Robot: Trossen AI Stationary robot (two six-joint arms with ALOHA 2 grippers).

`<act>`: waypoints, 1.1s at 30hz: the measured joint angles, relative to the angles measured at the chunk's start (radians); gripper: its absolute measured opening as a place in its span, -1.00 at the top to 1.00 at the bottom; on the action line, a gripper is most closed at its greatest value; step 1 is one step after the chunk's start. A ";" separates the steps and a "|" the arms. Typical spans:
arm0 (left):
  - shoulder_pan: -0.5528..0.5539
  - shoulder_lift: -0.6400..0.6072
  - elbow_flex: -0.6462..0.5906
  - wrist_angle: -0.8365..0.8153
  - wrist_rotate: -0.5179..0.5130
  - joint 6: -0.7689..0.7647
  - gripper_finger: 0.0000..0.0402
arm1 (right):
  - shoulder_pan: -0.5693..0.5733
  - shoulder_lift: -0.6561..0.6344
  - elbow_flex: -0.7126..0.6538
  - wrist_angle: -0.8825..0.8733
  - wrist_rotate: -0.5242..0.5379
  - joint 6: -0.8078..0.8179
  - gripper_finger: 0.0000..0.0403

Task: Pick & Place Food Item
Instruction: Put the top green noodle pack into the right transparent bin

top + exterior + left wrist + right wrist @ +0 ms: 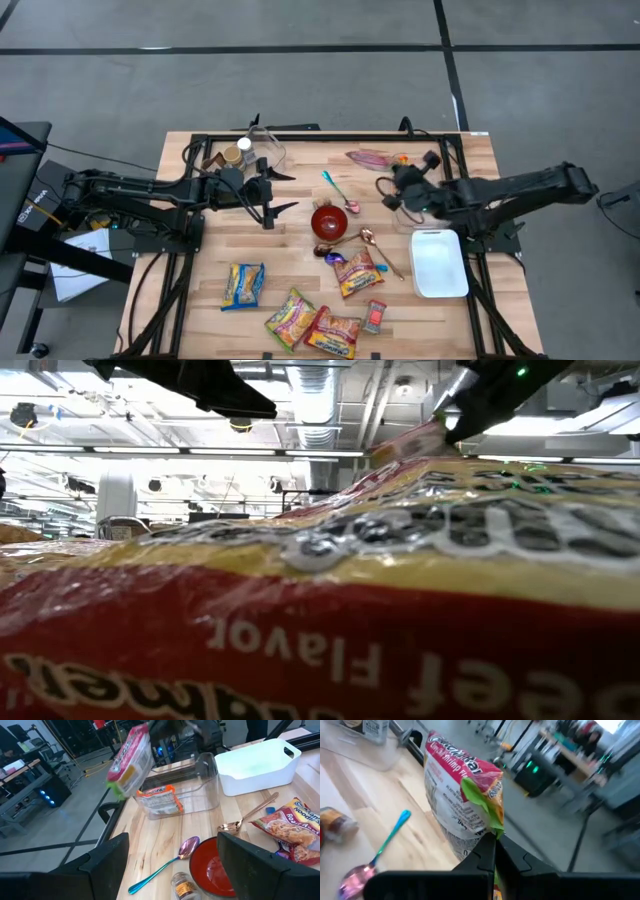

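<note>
A pink, white and green noodle packet (455, 790) hangs in the air over the table's far right part, with my right gripper (495, 840) shut on it. It also shows in the high view (370, 158) and the left wrist view (129, 762). A clear container (200, 780) below it holds another packet (157, 800). My left gripper (272, 197) stands open and holds nothing, left of the red bowl (330, 220). My right gripper pinches the packet's crimped end seam (492, 822), at its green and red corner, between its two shut fingers. The packet's body reaches away ahead of the fingers. It is lifted clear of the table and hangs tilted (131, 770).
A white bin (440, 262) stands at the right. A teal spoon (335, 190) and a copper spoon (380, 250) lie near the bowl. Several packets (290, 318) lie along the near edge, and one fills the low view (320, 610). Jars (232, 158) stand at the far left.
</note>
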 joint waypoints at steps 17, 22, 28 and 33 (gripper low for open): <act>0.000 0.000 0.000 -0.011 0.000 0.001 -0.48 | 0.067 -0.129 0.124 -0.760 -0.136 0.783 1.00; 0.000 0.000 0.000 -0.011 0.000 0.002 -0.48 | 0.136 -0.125 0.121 -0.895 -0.140 1.010 1.00; 0.000 0.000 0.000 -0.011 0.000 0.002 -0.48 | 0.203 -0.085 0.045 -0.900 -0.099 1.174 1.00; 0.000 0.000 0.000 -0.011 0.000 -0.003 -0.48 | 0.212 -0.038 -0.034 -0.881 -0.056 1.271 1.00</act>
